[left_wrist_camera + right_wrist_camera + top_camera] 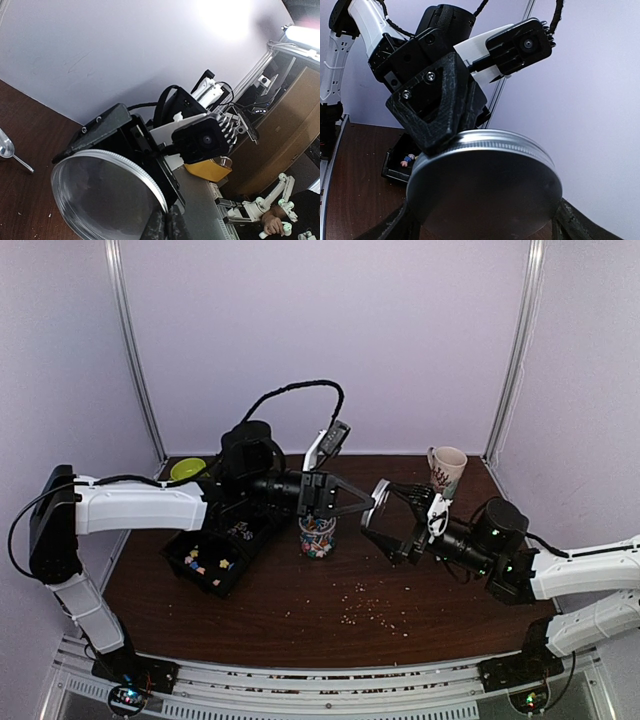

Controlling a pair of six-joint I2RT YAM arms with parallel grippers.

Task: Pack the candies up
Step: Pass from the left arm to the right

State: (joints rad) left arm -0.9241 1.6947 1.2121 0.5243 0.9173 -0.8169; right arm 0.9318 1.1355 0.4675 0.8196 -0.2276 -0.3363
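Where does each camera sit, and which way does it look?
Top: above and behind the arm bases, looking down on the table; left arm and right arm show.
Left wrist: on the left arm, facing the lid pinched in the right claw; right arm beyond.
Right wrist: faces the left arm; own fingers flank the lid.
Wrist views share the lid.

You have the jar (317,540) mid-table (300,632), candies (317,527) in it. From the jar, the tray (215,558) lies at nine o'clock, the bowl (187,469) at ten, crumbs (365,608) at five, the lid (379,502) at two, and the mug (447,468) beyond it.
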